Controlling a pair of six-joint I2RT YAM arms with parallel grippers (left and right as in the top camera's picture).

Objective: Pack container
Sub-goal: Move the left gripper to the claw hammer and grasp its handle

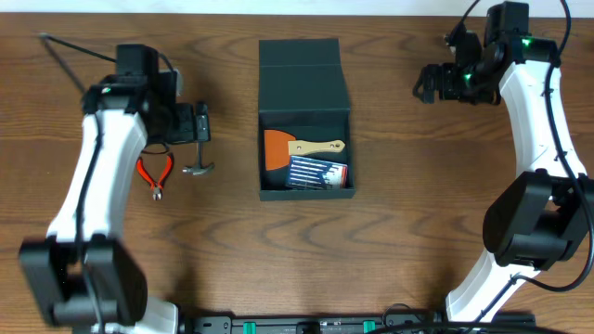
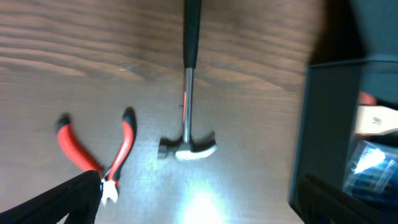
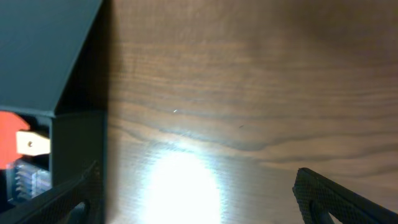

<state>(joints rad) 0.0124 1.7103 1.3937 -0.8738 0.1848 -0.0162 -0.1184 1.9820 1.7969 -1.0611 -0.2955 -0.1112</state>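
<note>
The dark teal container [image 1: 304, 88] stands open at the table's middle, its flap lid folded to the far side. Inside lie an orange scraper with a wooden handle [image 1: 297, 147] and a blue-and-white packet [image 1: 317, 173]. My left gripper [image 1: 200, 126] is open and empty, hovering left of the container, just above a small hammer [image 1: 198, 170]. The left wrist view shows the hammer [image 2: 187, 106], red-handled pliers [image 2: 122, 146], the container's wall [image 2: 323, 124] and my open jaws [image 2: 199, 208]. My right gripper [image 1: 425, 83] is open and empty, to the right of the container's lid [image 3: 43, 56].
Red-handled pliers [image 1: 155, 174] lie left of the hammer on the wooden table. A thin dark cable [image 1: 74, 56] runs across the far left corner. Bare wood shows between my right jaws [image 3: 193, 205].
</note>
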